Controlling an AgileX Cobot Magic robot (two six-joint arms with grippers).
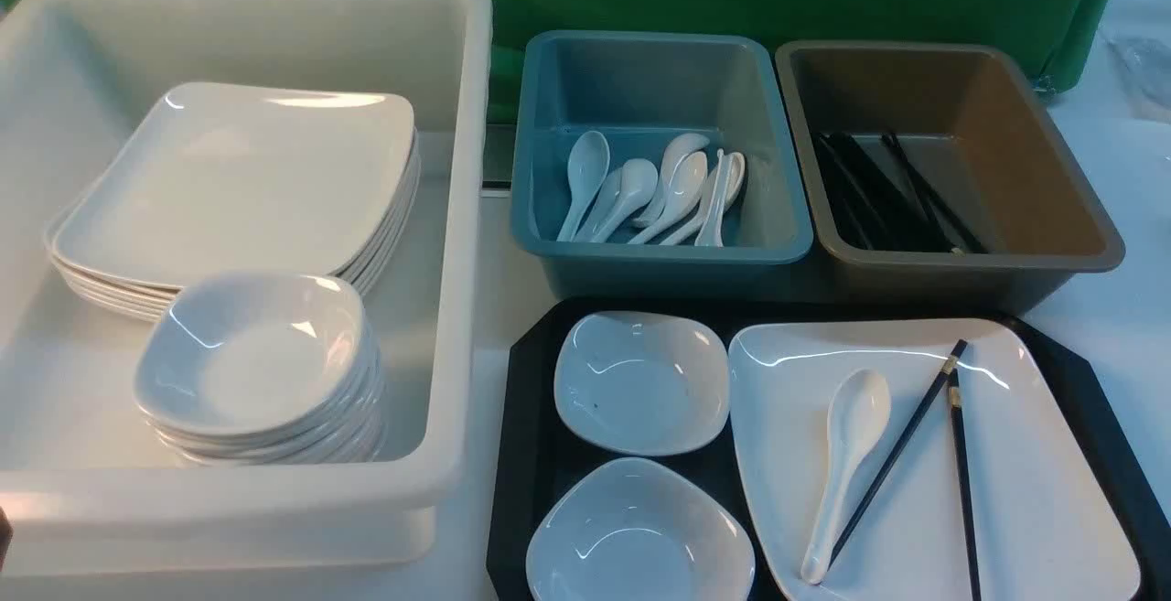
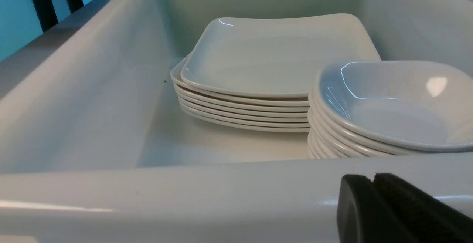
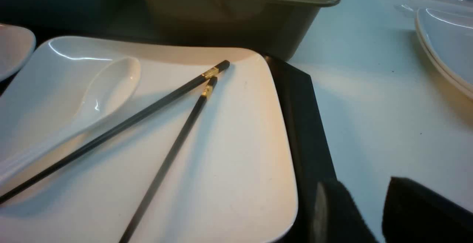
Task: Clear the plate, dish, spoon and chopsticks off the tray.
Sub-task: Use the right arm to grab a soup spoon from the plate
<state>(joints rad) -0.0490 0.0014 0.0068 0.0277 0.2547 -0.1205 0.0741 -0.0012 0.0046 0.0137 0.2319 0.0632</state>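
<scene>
Right jaws apart, empty, just beside plate (image 3: pixel 229 154) with chopsticks (image 3: pixel 147 110); left jaws clenched.

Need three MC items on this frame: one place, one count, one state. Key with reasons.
1. Where on the tray does the spoon lie?
A on the plate
B under the plate
C on the bare tray surface

2. How many small dishes sit on the tray?
A one
B two
C three

3. The left gripper is:
A open
B shut, empty
C gripping the spoon

Key:
1 A, the spoon rests on the plate.
2 B, two sit left of the plate.
3 B, its fingers meet with nothing between.
</scene>
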